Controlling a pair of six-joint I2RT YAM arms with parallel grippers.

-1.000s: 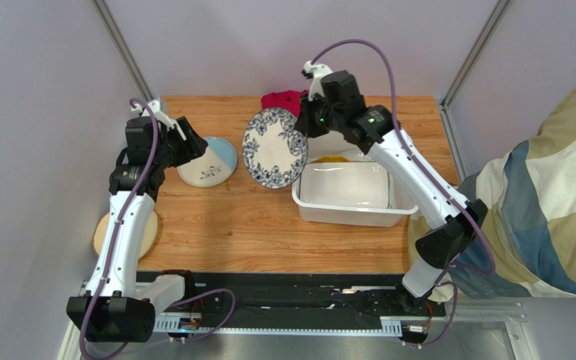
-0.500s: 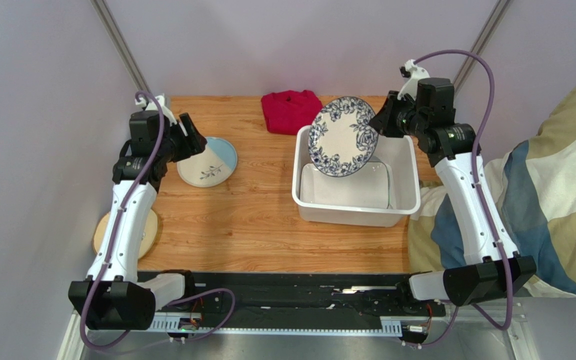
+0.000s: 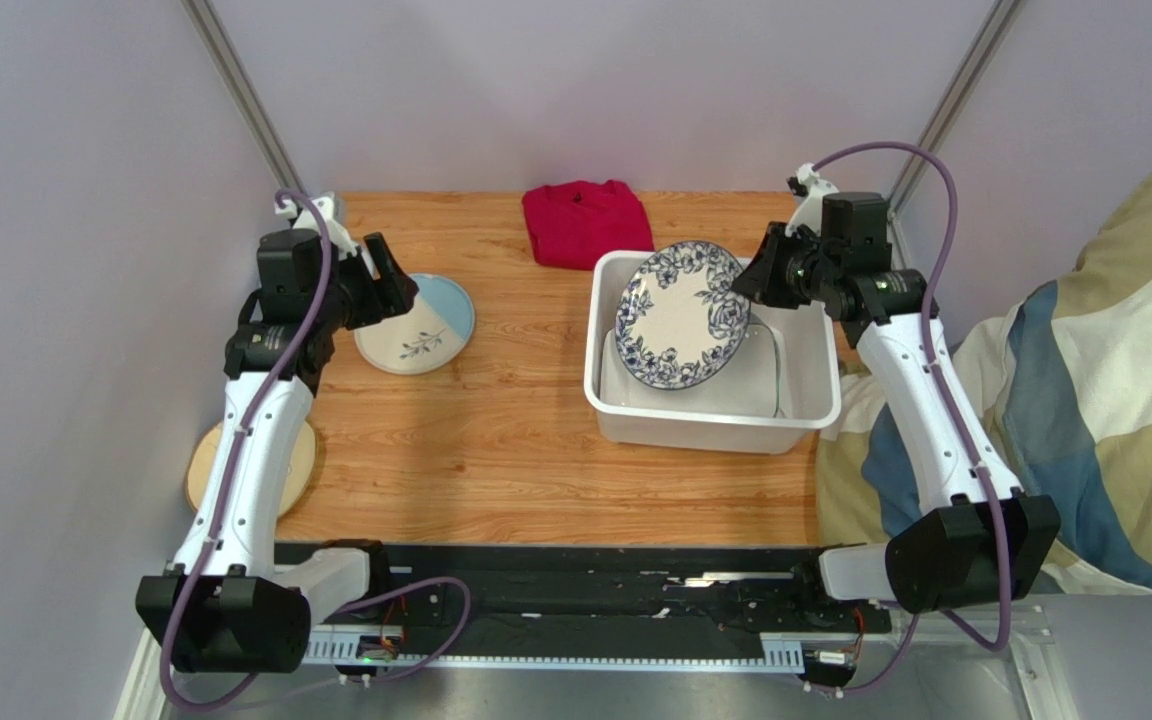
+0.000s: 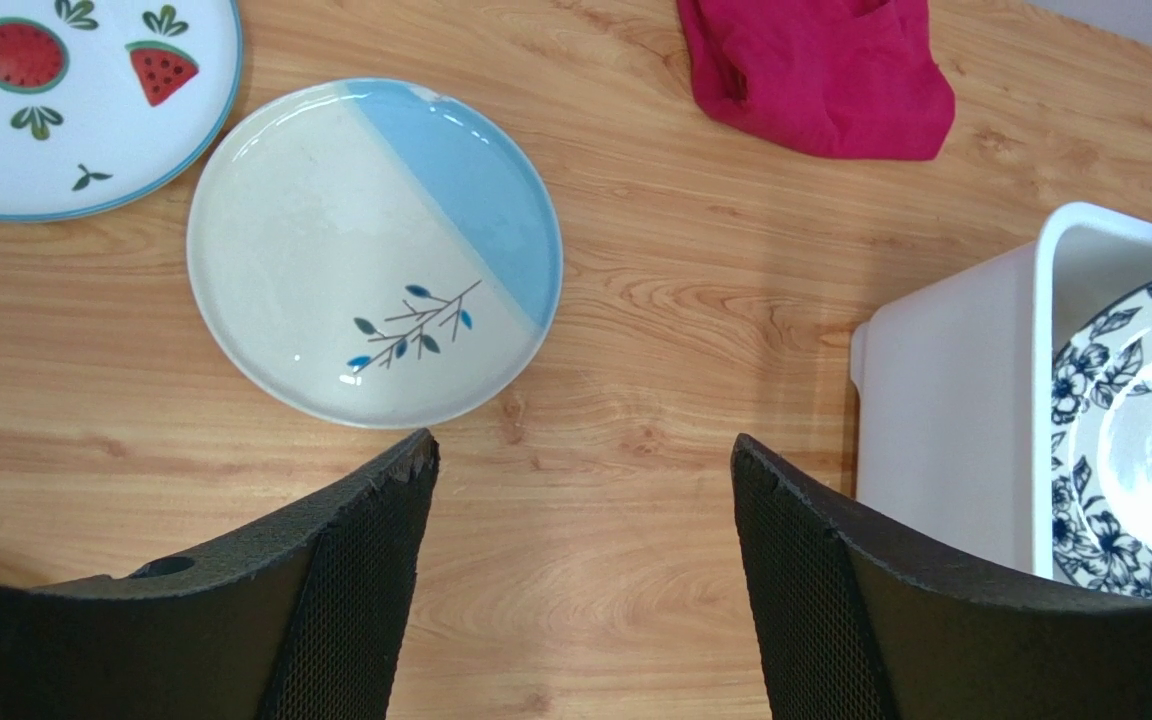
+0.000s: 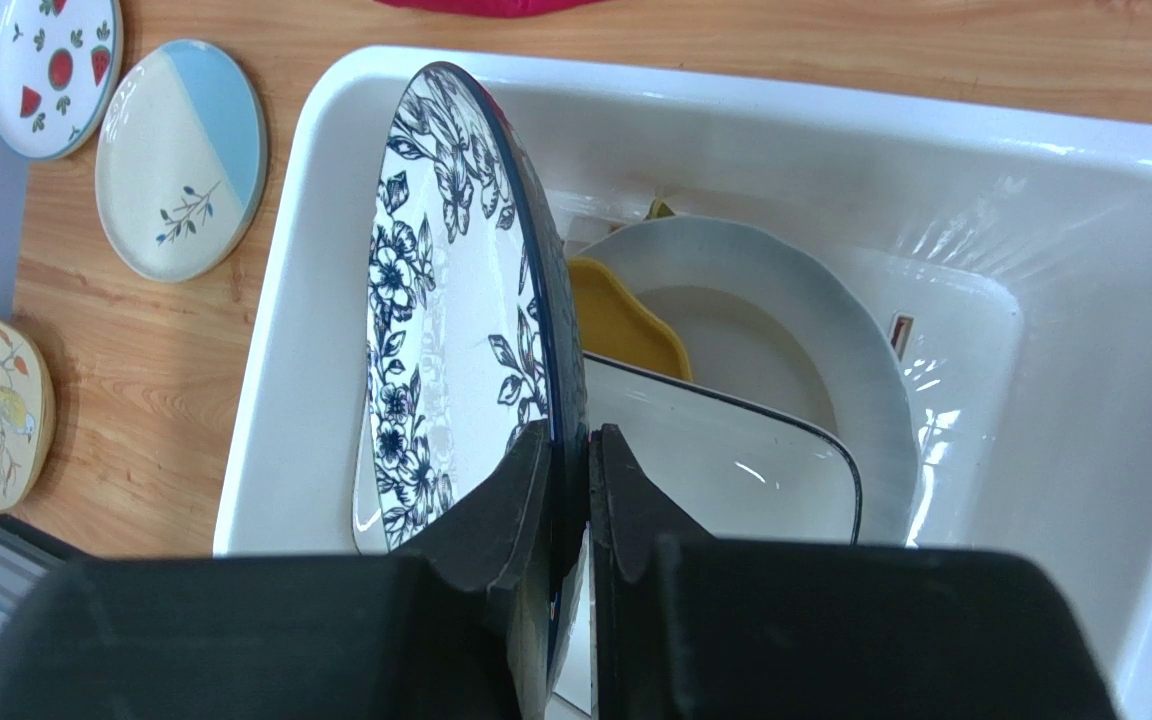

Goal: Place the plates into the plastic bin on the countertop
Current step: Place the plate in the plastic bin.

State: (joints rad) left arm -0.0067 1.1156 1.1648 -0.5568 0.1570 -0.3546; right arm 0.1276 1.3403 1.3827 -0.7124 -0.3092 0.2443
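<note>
Over bin (image 3: 702,432), plate (image 3: 683,317) in right gripper (image 5: 569,458)

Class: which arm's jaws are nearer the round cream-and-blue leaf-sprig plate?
Left. The left jaws hover open beside the cream-and-blue plate; the right jaws, far off, grip a blue floral plate in the white plastic bin.

No lettering, label, brand, number or sign could be read in any view. The blue floral plate (image 5: 455,300) inside the plastic bin (image 5: 1108,450) and the leaf-sprig plate (image 4: 372,248) left of the bin bore painted pictures only.
</note>
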